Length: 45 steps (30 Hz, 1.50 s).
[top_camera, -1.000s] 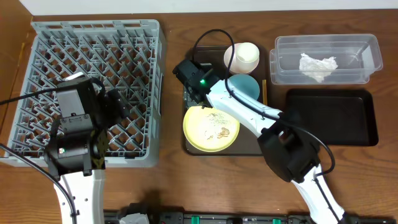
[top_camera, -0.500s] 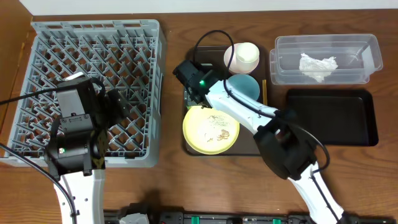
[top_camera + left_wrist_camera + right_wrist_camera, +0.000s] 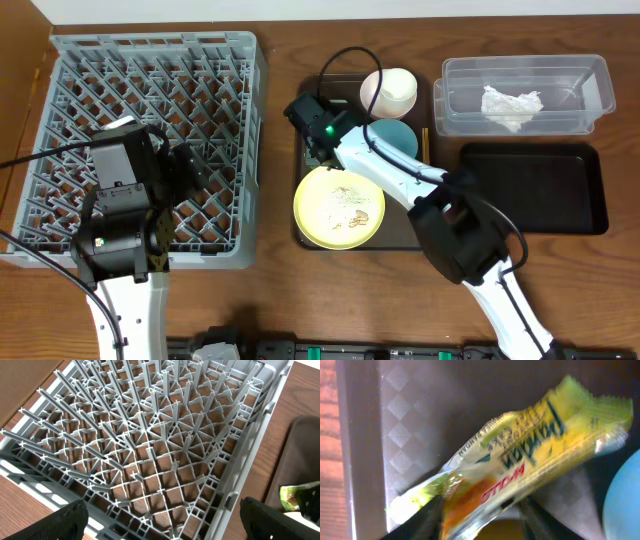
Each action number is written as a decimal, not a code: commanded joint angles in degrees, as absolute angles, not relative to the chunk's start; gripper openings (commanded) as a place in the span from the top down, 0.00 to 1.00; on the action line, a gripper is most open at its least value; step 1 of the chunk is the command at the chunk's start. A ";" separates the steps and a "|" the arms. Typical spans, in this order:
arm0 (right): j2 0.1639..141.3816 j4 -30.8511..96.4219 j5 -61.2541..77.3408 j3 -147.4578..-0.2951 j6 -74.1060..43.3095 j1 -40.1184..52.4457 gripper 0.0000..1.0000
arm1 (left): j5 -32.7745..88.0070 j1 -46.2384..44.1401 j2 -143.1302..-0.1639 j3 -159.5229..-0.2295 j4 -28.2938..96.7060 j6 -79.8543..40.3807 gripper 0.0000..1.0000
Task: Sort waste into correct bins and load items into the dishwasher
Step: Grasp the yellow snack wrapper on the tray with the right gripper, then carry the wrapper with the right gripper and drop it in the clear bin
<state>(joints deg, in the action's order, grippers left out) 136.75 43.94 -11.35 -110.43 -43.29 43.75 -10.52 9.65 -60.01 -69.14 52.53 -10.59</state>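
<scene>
Right gripper (image 3: 480, 521) is positioned over the left part of the dark brown serving tray (image 3: 405, 415). The small yellow-green wrapper (image 3: 520, 455) lies slanted there, left of the light blue bowl (image 3: 626, 500), with one end between the two fingers. Whether it is firmly clamped cannot be told. Left gripper (image 3: 162, 517) is spread wide and empty above the dish rack (image 3: 165, 435).
</scene>
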 commanded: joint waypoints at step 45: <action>116.42 56.14 -12.64 -111.31 -58.33 7.81 0.98 | -11.00 9.96 -60.12 -70.52 52.69 -11.27 0.02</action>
